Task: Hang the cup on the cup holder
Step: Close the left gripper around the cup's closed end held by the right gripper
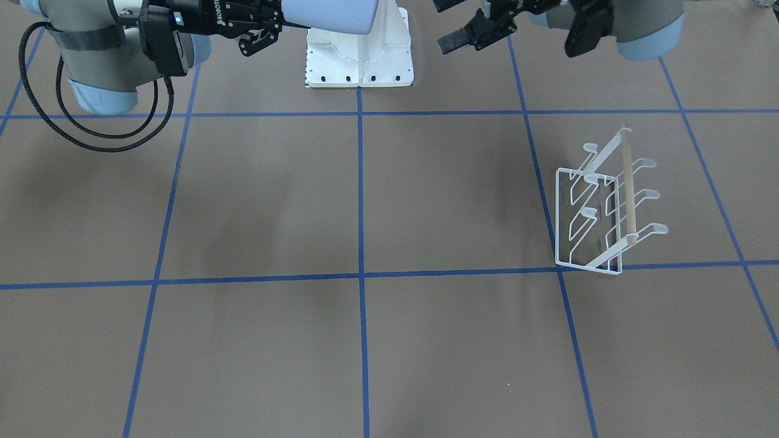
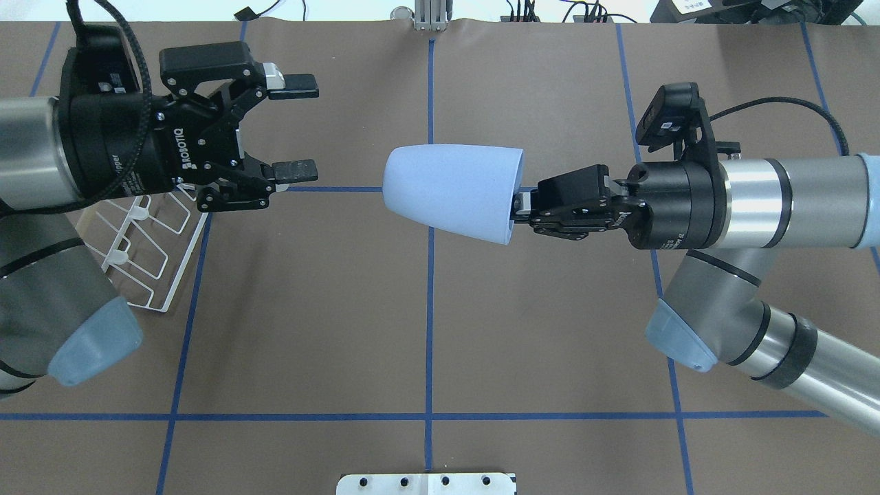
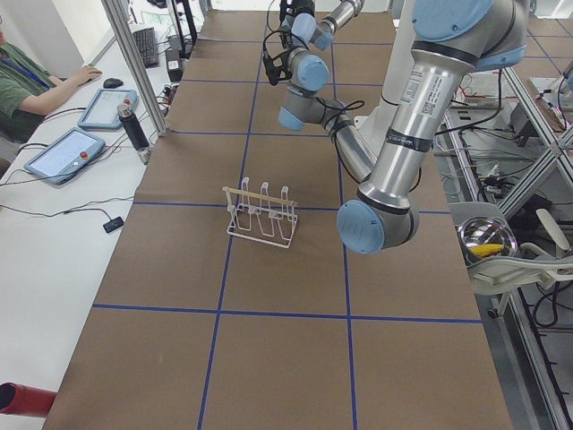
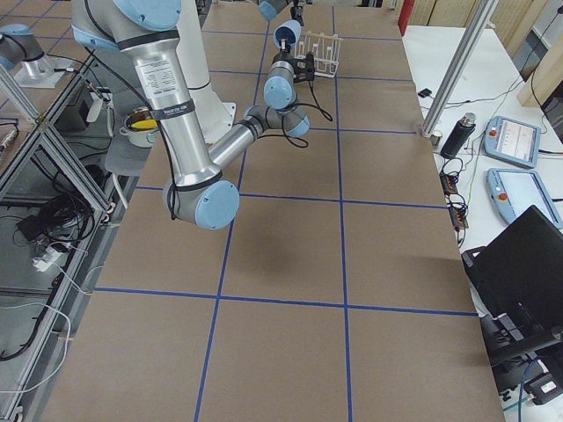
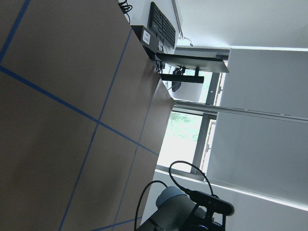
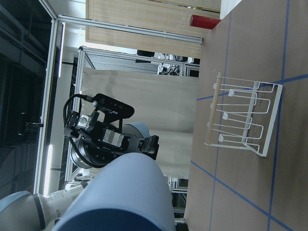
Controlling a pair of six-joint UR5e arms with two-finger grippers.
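Right gripper [image 2: 520,206]: fingers clamped on light blue cup [image 2: 450,192] rim. Left gripper [image 2: 294,127]: fingers apart; should centre on the narrow base before closing.

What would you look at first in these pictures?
The big light blue cup stands out, held sideways in the air by the right tool, which grips its rim. Facing it, the left tool hangs wide open. The white wire cup holder stands empty on the brown table, on the robot's left.
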